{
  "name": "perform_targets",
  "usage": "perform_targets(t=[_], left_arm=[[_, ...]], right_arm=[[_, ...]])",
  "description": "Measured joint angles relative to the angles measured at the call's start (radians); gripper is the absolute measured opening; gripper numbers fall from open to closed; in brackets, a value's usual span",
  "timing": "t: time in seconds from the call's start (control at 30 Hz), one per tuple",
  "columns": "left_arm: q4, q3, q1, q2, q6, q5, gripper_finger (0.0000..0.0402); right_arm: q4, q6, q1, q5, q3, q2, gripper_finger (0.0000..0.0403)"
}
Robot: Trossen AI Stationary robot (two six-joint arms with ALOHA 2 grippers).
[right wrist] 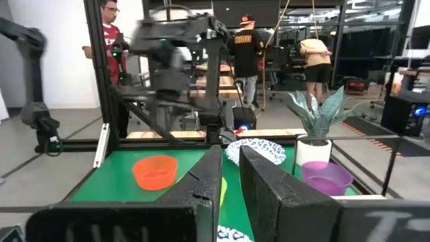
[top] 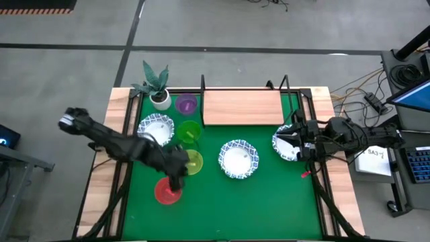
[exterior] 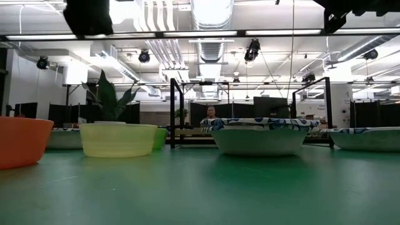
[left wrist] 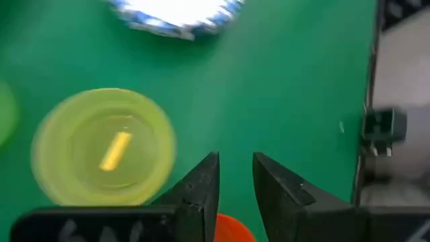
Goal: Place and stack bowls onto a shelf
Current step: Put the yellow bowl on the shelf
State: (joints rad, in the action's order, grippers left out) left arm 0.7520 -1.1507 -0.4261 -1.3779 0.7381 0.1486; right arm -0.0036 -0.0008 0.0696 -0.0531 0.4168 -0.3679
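Green table mat (top: 269,195) under scattered bowls, left tool (top: 176,182) and right tool (top: 293,142) both narrowly spread.

Even, bright overhead lighting across the green mat (top: 269,195), with only soft, faint shadows beneath the bowls; in the low view, ceiling lamps (exterior: 252,50) and glowing ducts form pale glare patches while the near mat surface is out of focus; the left wrist view is motion-blurred, smearing the yellow bowl (left wrist: 104,148) and the patterned bowl (left wrist: 176,15); the right wrist view shows the far arm (right wrist: 181,47) blurred, its background well lit
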Motion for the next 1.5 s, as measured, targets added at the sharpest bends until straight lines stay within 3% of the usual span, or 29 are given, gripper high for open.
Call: perform_targets(t=[0.33, 0.63, 0.83, 1.03, 1.27, 1.5], left_arm=[[0.321, -0.225, -0.06, -0.302, -0.031, 0.003, 0.009], [0.334, -0.19, -0.038, -0.362, -0.131, 0.076, 0.0163], [0.238, -0.139, 0.008, -0.363, -0.224, 0.13, 0.0174], [0.093, -0.052, 0.054, -0.363, -0.284, 0.053, 0.0163], [0.042, -0.001, 0.061, -0.363, -0.274, 0.05, 0.0138], [0.035, 0.002, 0.061, -0.363, -0.271, 0.05, 0.0055]], right_arm=[[0.0, 0.01, 0.0, -0.001, -0.001, -0.001, 0.0043], [-0.022, 0.003, 0.0, -0.001, -0.005, -0.002, 0.0043], [-0.023, 0.0, 0.0, -0.001, -0.005, -0.002, 0.0043], [-0.023, -0.001, 0.0, -0.001, -0.005, -0.002, 0.0043], [-0.029, -0.012, 0.0, -0.001, -0.005, -0.002, 0.0043], [-0.04, -0.018, 0.0, -0.002, -0.006, -0.002, 0.0043]])
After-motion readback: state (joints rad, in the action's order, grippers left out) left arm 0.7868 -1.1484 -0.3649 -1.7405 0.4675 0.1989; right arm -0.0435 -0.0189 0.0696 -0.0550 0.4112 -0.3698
